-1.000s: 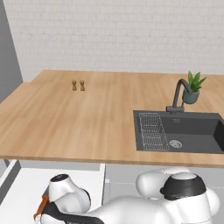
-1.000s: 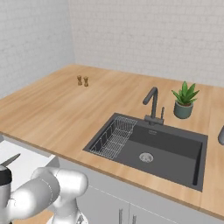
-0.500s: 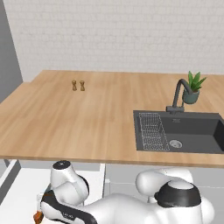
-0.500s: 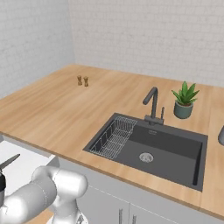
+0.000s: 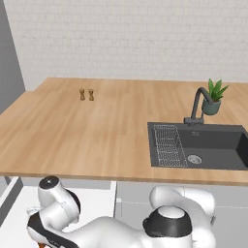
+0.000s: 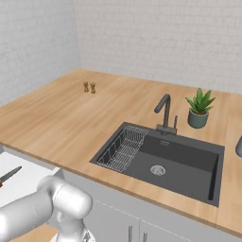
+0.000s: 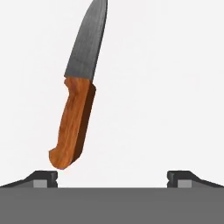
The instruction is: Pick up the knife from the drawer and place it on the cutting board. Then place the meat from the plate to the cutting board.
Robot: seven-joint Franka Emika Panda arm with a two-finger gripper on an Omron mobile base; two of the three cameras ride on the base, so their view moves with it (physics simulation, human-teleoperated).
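Observation:
The knife (image 7: 74,127) lies flat on the white floor of the open drawer (image 6: 28,177), orange-brown handle toward me and grey blade pointing away. My gripper (image 7: 113,179) hangs open just above it. The handle's butt sits close to the left fingertip (image 7: 43,178) and well apart from the right one, so the knife is off-centre between the fingers. The right base view catches the blade of the knife (image 6: 10,174) at its left edge. My arm bends down into the drawer (image 5: 92,206) below the counter edge. The cutting board, the plate and the meat are out of view.
A wooden counter (image 5: 72,135) runs above the drawer. A dark sink (image 5: 213,145) with a wire rack (image 5: 167,143), a faucet (image 5: 196,104) and a potted plant (image 5: 213,97) are to the right. Two small shakers (image 5: 86,94) stand at the back.
My arm has risen and shifted left, and the hand is still partly in the left base view. The knife has moved.

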